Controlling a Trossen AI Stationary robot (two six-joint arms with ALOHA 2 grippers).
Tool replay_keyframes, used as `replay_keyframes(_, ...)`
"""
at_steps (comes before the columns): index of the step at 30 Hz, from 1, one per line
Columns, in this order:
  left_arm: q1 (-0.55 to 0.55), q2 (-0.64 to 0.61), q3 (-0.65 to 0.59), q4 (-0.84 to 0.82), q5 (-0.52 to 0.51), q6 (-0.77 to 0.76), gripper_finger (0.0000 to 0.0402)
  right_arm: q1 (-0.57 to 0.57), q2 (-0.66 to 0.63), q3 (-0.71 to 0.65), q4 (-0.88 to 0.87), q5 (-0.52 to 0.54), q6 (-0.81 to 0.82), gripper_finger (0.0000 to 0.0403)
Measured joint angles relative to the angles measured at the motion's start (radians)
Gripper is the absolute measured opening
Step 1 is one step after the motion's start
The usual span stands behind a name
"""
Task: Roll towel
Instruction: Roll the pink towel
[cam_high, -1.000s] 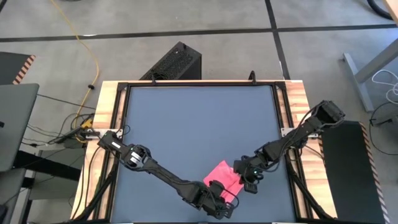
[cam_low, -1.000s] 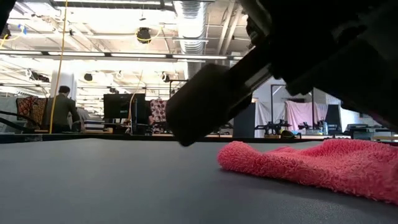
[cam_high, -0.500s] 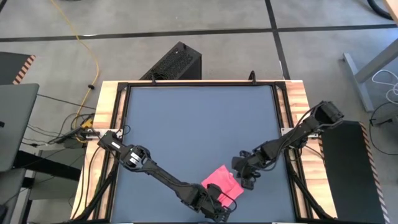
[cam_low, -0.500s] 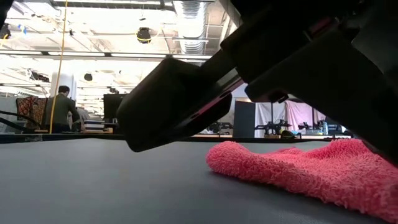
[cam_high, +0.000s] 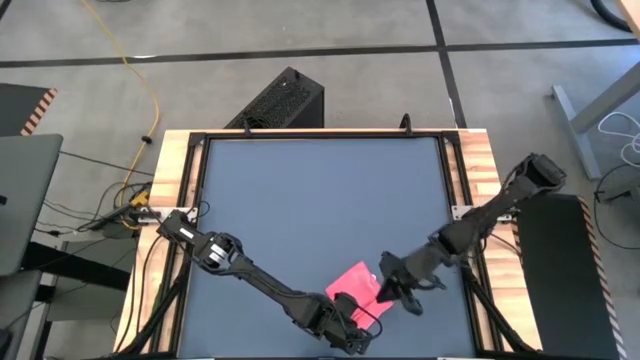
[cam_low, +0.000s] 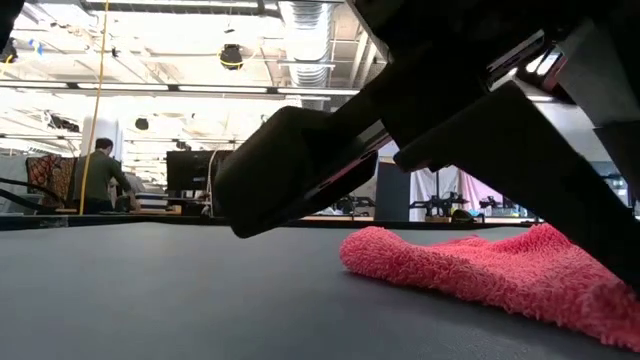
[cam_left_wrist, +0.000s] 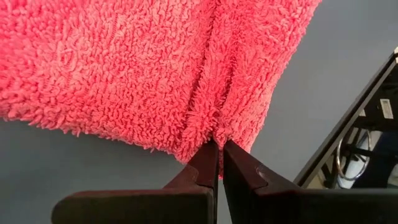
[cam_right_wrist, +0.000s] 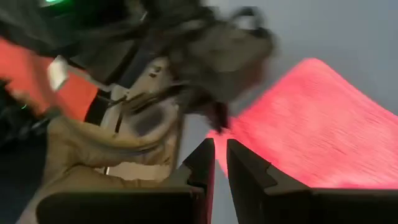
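Towel (cam_high: 353, 281), bright pink, lying bunched near the front edge of the bench (cam_high: 320, 190), right of centre. Soft, thin, light terry; likely to drape and slide on the smooth top rather than hold a fold. Best taken at an edge or corner. Left tool (cam_left_wrist: 218, 155) clenched on a pinch of the towel's near edge. Right tool (cam_right_wrist: 221, 163) just beside the towel's right edge, fingers narrowly parted, gripping nothing visible. Both arms crowded over the towel, each in the other's way. Rest of bench bare. Person (cam_low: 98, 173) far behind, well apart.
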Motion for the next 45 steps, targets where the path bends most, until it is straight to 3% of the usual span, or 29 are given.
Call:
replay_keyframes(4, 0.004, 0.000, 0.000, 0.001, -0.002, 0.022, 0.0000, 0.133, 0.003, 0.000, 0.026, 0.175, -0.127, 0.0072)
replay_keyframes(10, 0.005, -0.003, 0.000, -0.011, 0.000, 0.039, 0.0000, 0.382, 0.006, 0.001, 0.058, 0.647, -0.513, 0.0063)
replay_keyframes(13, 0.006, -0.003, 0.000, -0.011, 0.002, 0.039, 0.0000, 0.399, 0.005, 0.001, 0.087, 0.743, -0.543, 0.0061)
replay_keyframes(15, 0.012, -0.004, 0.000, -0.012, 0.011, 0.051, 0.0000, 0.390, 0.005, 0.002, 0.088, 0.733, -0.470, 0.0061)
replay_keyframes(19, 0.028, -0.020, 0.000, -0.052, 0.027, 0.093, 0.0000, 0.340, 0.016, -0.006, 0.064, 0.608, -0.236, 0.0061)
replay_keyframes(27, 0.057, -0.069, 0.000, -0.201, 0.024, 0.160, 0.0000, 0.346, 0.091, -0.083, 0.150, 0.595, -0.032, 0.0061)
replay_keyframes(38, 0.115, -0.074, 0.000, -0.198, 0.113, 0.253, 0.0000, 0.281, 0.151, -0.134, 0.109, 0.593, -0.073, 0.0061)
replay_keyframes(45, 0.142, -0.074, 0.000, -0.199, 0.162, 0.274, 0.0000, 0.256, 0.203, -0.134, 0.185, 0.467, -0.109, 0.0068)
